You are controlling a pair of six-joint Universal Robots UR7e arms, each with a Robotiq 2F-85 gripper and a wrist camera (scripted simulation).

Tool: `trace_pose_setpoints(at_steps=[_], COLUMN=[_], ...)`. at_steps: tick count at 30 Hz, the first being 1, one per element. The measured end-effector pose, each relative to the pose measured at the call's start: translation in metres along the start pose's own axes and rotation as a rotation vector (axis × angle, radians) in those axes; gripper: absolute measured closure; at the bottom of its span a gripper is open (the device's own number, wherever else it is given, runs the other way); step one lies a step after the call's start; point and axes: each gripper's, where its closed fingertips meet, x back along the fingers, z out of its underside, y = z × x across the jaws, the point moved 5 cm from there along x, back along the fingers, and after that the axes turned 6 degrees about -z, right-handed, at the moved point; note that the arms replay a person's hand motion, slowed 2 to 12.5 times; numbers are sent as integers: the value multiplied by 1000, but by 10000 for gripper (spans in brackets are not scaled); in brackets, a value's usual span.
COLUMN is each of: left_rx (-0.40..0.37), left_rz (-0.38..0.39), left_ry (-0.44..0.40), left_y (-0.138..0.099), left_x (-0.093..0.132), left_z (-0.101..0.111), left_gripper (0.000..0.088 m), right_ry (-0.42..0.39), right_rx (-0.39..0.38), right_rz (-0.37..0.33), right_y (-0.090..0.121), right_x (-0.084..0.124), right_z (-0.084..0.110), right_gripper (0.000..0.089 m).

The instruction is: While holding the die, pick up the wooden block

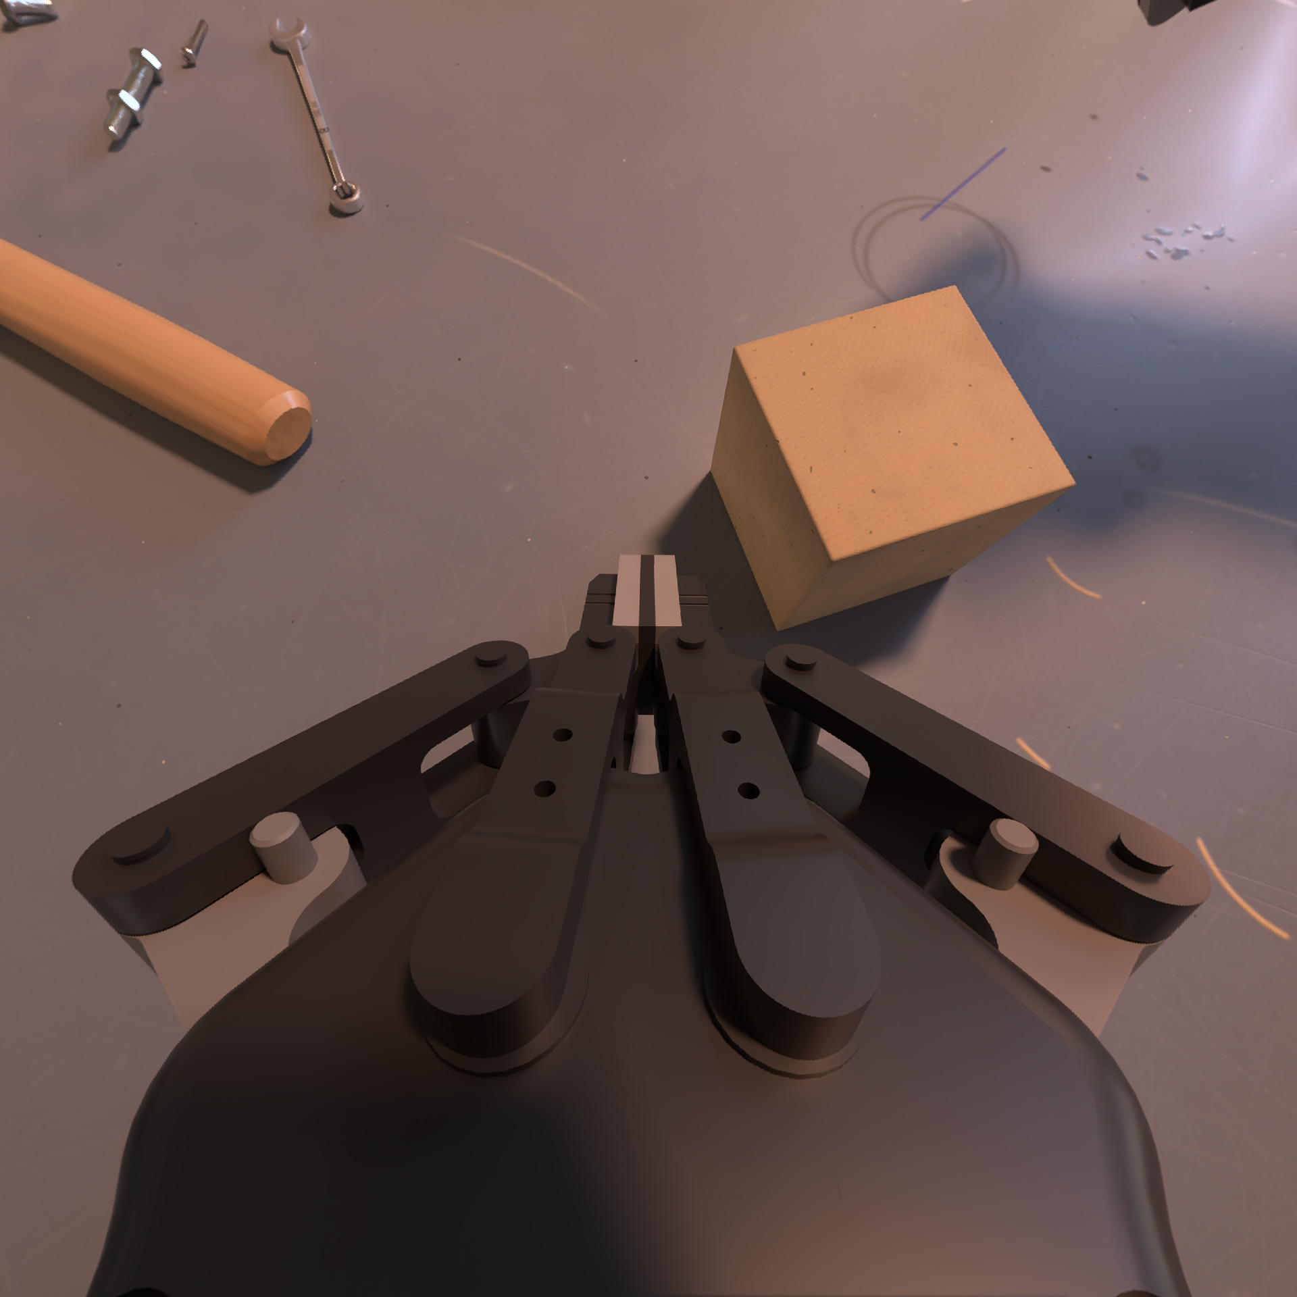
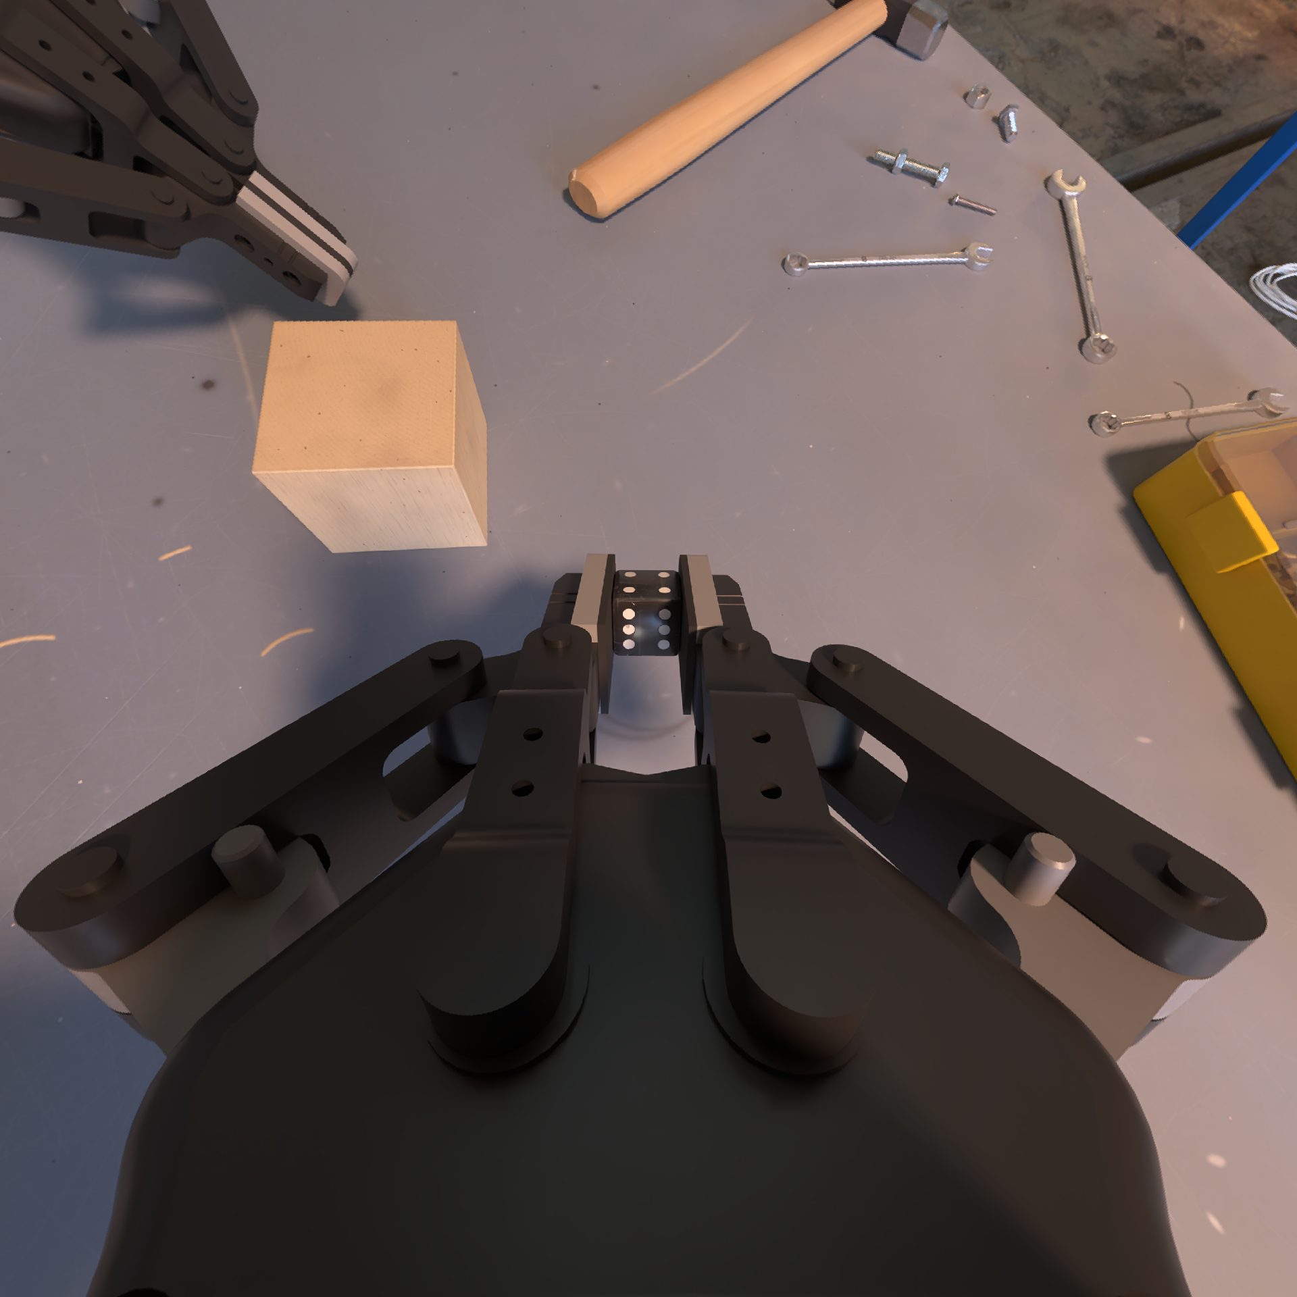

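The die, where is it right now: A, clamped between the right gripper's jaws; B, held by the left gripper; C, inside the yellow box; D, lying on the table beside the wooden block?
A: the black die sits clamped between the right gripper jaws.

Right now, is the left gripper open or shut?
Shut. The left gripper has its pale pads pressed together with nothing between them, beside the wooden block, which sits untouched on the table.

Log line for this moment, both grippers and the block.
right gripper: shut on die | left gripper: shut, empty, beside wooden block | block: on table, ungrasped
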Motion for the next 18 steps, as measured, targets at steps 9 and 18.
trace_pose_setpoints(at_steps=[9, 18], left_rx=[-51, -70], left_rz=[21, 51], left_ry=[16, 17], left_y=[-1, -2], left_x=[-11, -20], left_z=[-9, -16], left_gripper=[882, 882], right_ry=[-2, -1], right_rx=[-4, -6], right_rz=[-1, -7], right_y=[-1, -1], right_x=[1, 0], right_z=[0, 1], right_gripper=[734, 734])
